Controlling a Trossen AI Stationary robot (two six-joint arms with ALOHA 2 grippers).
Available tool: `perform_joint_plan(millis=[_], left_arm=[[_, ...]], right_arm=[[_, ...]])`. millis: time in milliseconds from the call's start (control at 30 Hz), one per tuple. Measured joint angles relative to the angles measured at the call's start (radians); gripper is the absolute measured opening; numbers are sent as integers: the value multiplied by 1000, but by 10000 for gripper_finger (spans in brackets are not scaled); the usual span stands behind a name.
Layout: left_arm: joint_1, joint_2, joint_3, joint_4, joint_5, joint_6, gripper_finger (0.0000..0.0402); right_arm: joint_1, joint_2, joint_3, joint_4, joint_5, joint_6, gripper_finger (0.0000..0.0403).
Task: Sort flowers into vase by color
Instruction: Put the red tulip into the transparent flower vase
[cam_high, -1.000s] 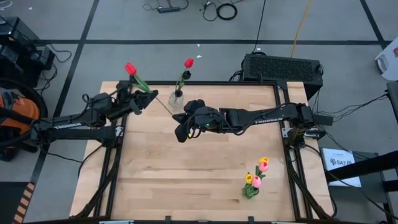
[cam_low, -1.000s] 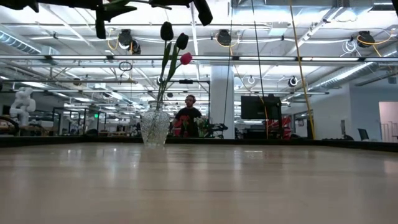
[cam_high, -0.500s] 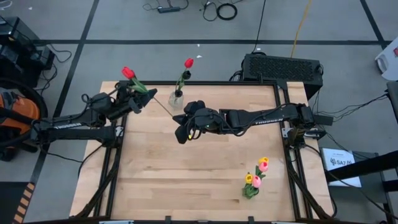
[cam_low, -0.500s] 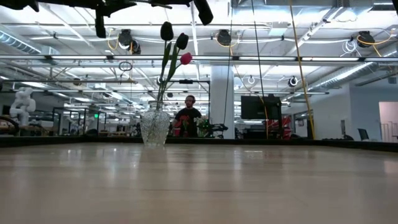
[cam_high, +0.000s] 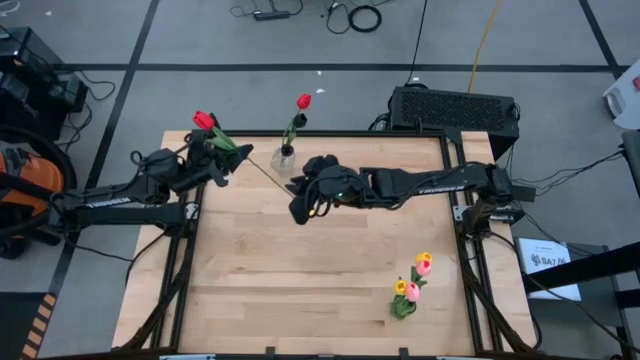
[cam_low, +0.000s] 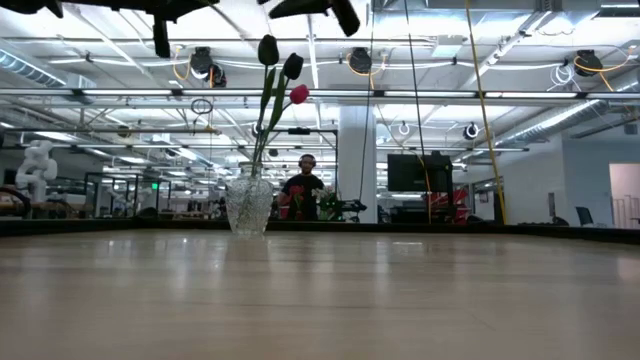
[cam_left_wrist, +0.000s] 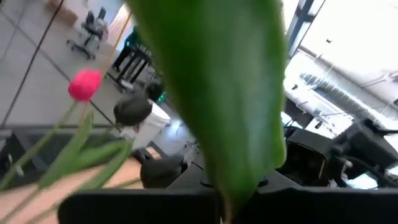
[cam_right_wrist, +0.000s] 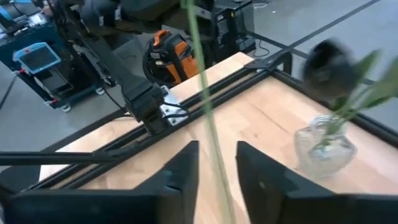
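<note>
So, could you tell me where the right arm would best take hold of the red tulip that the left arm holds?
Probably on the bare lower stem. The left gripper holds the red tulip up by its leaves, and the thin stem runs free to the right gripper, passing between its open fingers. Close across it from the side, clear of leaf and head.

vase (cam_high: 284, 158) at the table's (cam_high: 260, 280) far edge, between both grippers; loose flowers (cam_high: 410, 287) near-right.

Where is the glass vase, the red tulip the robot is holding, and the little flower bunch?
vase (cam_high: 284, 159), high view, glass body.
red tulip (cam_high: 204, 120), high view, its head.
flower bunch (cam_high: 411, 290), high view, pink head.
</note>
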Motion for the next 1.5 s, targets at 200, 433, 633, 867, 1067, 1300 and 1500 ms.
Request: perform_joint_plan(millis=[200, 433, 633, 867, 1067, 1300, 1500], left_arm=[[75, -1, 101, -113, 41, 175, 5], [220, 70, 295, -476, 58, 401, 4], [372, 233, 343, -486, 215, 488, 4], [497, 345, 342, -373, 354, 515, 4], [552, 349, 342, -328, 377, 540, 4], [581, 434, 342, -277, 471, 544, 4], [581, 508, 341, -316, 516, 573, 4]], right_arm=[[-9, -102, 0, -149, 3, 8, 153], [-8, -203, 1, -322, 15, 93, 163], [-8, -208, 1, -322, 64, 98, 156], [-6, -185, 0, -334, 62, 140, 155], [-6, -183, 0, -371, 63, 191, 155], [-6, -183, 0, -362, 69, 192, 155], [-6, -183, 0, -358, 69, 218, 155]])
